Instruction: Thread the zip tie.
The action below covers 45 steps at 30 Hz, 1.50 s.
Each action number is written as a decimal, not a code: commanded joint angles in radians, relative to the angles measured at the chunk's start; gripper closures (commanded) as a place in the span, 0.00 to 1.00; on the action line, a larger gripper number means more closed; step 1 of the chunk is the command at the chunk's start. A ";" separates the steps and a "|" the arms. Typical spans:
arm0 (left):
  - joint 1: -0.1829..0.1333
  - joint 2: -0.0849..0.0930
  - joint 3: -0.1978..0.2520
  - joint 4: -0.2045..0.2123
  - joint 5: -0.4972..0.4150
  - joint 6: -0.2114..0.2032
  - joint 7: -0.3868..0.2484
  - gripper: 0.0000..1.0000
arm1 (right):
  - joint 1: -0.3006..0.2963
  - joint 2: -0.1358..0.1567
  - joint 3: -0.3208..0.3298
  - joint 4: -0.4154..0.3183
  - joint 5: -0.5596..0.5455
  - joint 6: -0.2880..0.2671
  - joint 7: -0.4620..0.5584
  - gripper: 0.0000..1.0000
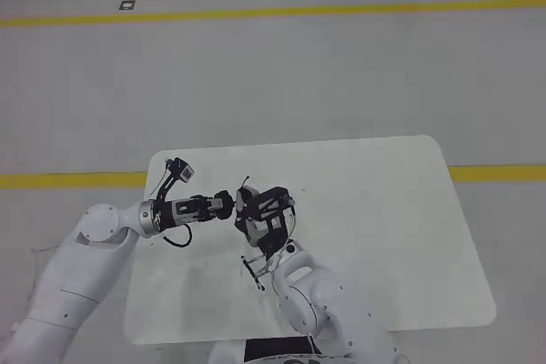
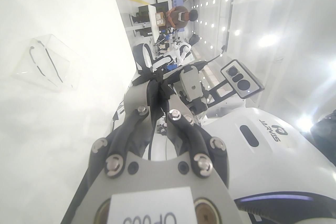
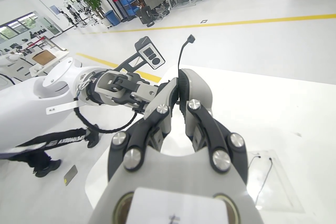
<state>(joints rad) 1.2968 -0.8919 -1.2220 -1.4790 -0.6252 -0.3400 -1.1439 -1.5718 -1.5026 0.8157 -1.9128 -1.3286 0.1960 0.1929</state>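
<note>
The right claw [image 3: 179, 93] is pressed together on a black zip tie [image 3: 180, 59]. The tie stands straight out past the claw's fingertips, and its head [image 3: 190, 38] is at the far end. The left claw [image 2: 157, 86] meets the right claw tip to tip above the tabletop [image 1: 382, 227]. Its fingers are closed at the tips, but whether they pinch the tie cannot be told. A clear tray [image 2: 68, 70] of spare ties lies on the tabletop below and behind the right claw.
</note>
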 commanded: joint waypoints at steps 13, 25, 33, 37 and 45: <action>0.000 0.000 0.000 0.000 0.000 0.000 0.000 1.00 | 0.004 0.002 0.000 0.007 0.003 -0.010 0.017 1.00; 0.000 0.000 0.000 0.000 0.000 0.000 0.000 1.00 | 0.008 0.001 -0.002 0.015 -0.001 -0.001 0.027 1.00; 0.000 0.000 0.000 0.000 0.000 0.000 0.000 1.00 | 0.011 0.001 -0.003 0.020 0.005 -0.003 0.032 1.00; 0.000 0.000 0.000 0.000 0.000 0.000 0.000 1.00 | 0.011 0.002 -0.002 0.022 0.008 -0.004 0.037 1.00; 0.000 0.000 0.000 0.000 0.000 0.000 0.000 1.00 | 0.005 0.003 0.005 0.009 0.013 0.002 0.034 0.61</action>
<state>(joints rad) 1.2968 -0.8919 -1.2220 -1.4790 -0.6252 -0.3400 -1.1439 -1.5660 -1.5000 0.8193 -1.9019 -1.3158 0.1979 0.2283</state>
